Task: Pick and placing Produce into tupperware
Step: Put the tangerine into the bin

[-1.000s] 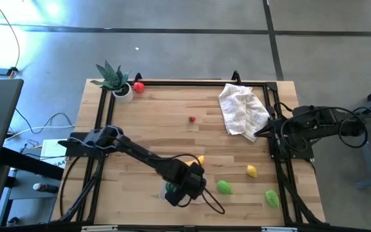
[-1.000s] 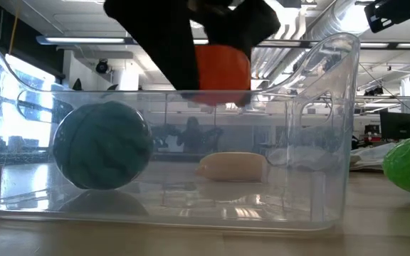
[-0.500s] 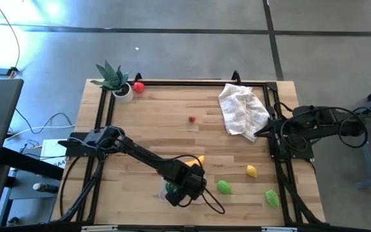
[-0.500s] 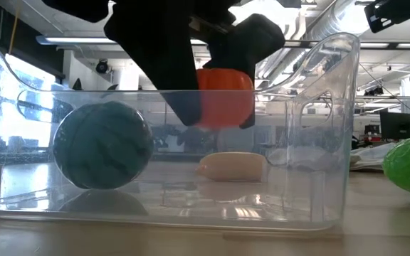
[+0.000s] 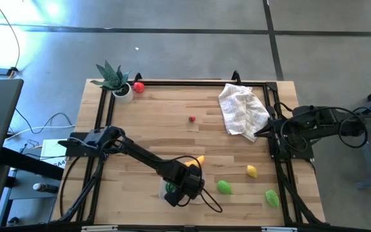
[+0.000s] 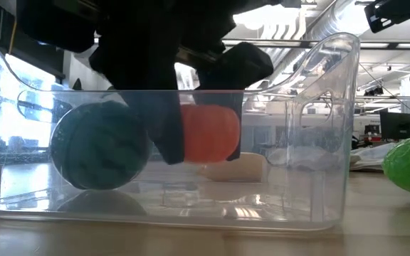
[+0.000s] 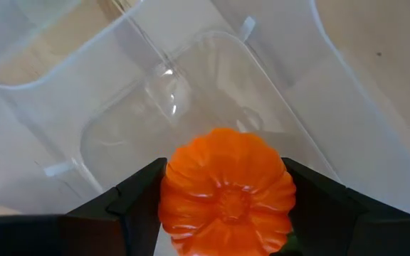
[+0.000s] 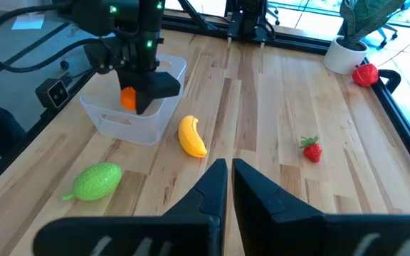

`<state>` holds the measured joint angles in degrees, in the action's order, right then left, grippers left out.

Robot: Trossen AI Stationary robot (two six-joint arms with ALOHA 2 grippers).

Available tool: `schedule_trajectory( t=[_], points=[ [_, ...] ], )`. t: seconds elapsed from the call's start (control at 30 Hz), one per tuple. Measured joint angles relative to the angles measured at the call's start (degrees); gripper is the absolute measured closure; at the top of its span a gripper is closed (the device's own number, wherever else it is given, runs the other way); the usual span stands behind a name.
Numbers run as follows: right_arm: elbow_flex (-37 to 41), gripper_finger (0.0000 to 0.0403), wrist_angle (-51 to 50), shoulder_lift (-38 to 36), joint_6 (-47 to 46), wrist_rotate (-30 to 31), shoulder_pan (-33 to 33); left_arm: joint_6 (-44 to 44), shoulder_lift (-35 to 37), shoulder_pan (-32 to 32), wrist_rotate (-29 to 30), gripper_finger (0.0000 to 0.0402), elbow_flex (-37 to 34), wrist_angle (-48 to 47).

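Two arms: left at work, right waiting at the table's right edge
Left gripper (image 6: 194,142): clamped on ribbed orange plastic pumpkin (image 7: 224,192), inside clear rectangular plastic tupperware (image 6: 319,163)
Right gripper (image 8: 230,178): fingers together, empty
Tupperware contents: dark green round toy (image 6: 100,146)

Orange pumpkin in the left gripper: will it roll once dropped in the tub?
Probably only a little. The pumpkin looks round but ribbed and squat, so it should settle rather than run. It seems stiff: the left gripper holds it with no visible squash. The tub walls and the green ball beside it would likely stop any roll.
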<state>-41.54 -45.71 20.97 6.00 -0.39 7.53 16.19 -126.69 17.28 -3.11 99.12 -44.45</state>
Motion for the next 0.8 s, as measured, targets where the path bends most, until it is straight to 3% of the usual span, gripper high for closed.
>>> schedule_trajectory(
  t=[0.8],
  points=[
    [0.0, 0.0386, 0.0, 0.0, 0.0, 0.0, 0.0, 0.5, -2.5, 0.0, -0.8, 0.016, 1.1, 0.3]
  ],
)
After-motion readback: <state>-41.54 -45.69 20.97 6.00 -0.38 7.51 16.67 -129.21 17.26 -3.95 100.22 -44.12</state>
